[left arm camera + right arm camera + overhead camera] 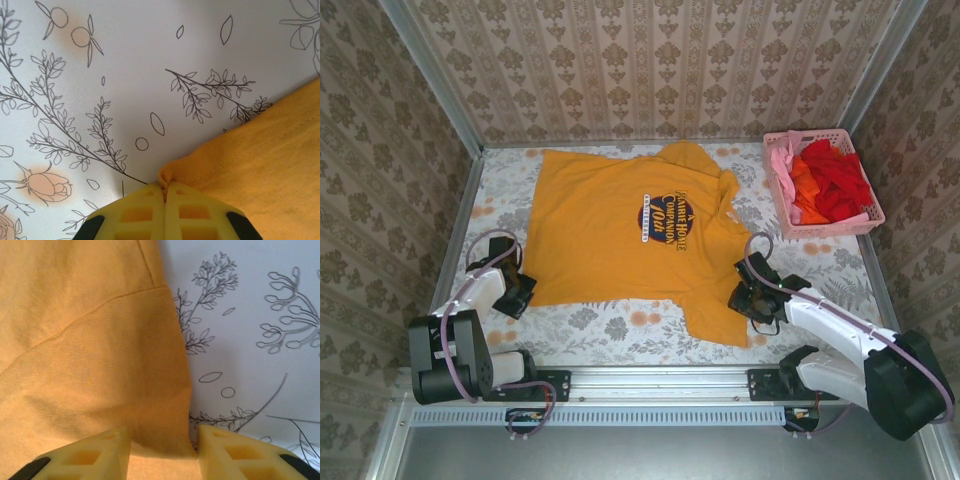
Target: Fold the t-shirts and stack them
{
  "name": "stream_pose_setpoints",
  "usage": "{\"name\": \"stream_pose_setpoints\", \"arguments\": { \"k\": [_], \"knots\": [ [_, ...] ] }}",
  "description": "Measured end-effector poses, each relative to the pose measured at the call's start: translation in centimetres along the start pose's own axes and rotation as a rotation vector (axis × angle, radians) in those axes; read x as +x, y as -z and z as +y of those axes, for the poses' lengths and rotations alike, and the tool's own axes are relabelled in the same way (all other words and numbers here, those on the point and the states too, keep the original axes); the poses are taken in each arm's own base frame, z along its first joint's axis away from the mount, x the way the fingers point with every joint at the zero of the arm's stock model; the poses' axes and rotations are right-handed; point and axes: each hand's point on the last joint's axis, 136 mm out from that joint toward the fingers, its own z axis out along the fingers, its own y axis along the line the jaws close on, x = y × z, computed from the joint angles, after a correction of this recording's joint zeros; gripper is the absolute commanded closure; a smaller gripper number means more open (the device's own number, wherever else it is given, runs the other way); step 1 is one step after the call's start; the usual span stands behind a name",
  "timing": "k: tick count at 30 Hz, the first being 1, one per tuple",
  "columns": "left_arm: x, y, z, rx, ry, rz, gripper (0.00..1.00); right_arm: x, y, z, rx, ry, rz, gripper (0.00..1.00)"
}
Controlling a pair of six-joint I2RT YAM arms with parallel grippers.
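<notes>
Orange-yellow t-shirt on a flowered worktop.
Its round logo is dark with yellow lettering; the worktop is white with grey sprigs and peach blooms; the pink lattice basket shows red t-shirts beside orange and pink ones.

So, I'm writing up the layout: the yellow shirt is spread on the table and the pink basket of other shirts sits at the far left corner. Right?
Not quite: the basket sits at the far right corner, as the top view shows. The yellow shirt is indeed spread on the table, with other shirts in the basket.
</notes>
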Motion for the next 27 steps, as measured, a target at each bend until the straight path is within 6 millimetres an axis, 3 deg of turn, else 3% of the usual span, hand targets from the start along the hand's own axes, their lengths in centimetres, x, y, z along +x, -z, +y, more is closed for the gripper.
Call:
{"name": "stream_pose_setpoints", "arguments": {
  "k": [1, 3, 4, 9, 15, 22, 27],
  "knots": [
    [0.0, 0.0, 0.0, 0.002, 0.0, -0.001, 1.0, 0.0, -0.1, 0.1, -0.005, -0.005, -0.003, 0.76],
    [0.0, 0.0, 0.0, 0.004, 0.0, -0.003, 1.0, -0.2, -0.5, 0.4, -0.015, -0.014, -0.007, 0.97],
    [0.0, 0.0, 0.0, 0.004, 0.0, -0.003, 1.0, -0.2, -0.6, 0.4, -0.015, -0.023, -0.009, 1.0],
    [-0.1, 0.2, -0.1, 0.019, 0.0, -0.013, 1.0, -0.8, 0.1, 0.5, -0.028, -0.047, -0.047, 1.0],
    [-0.1, 0.6, -0.1, 0.074, 0.002, -0.049, 1.0, -2.2, 4.0, 1.3, -0.153, -0.137, -0.183, 1.0],
    [-1.1, 2.4, -2.0, 0.173, 0.003, -0.095, 1.0, -2.5, 5.6, 1.3, -0.221, -0.209, -0.229, 1.0],
    [-2.6, 4.7, -4.3, 0.237, -0.011, -0.137, 1.0, -5.0, 7.6, 2.1, -0.184, -0.151, -0.306, 1.0]
  ]
}}
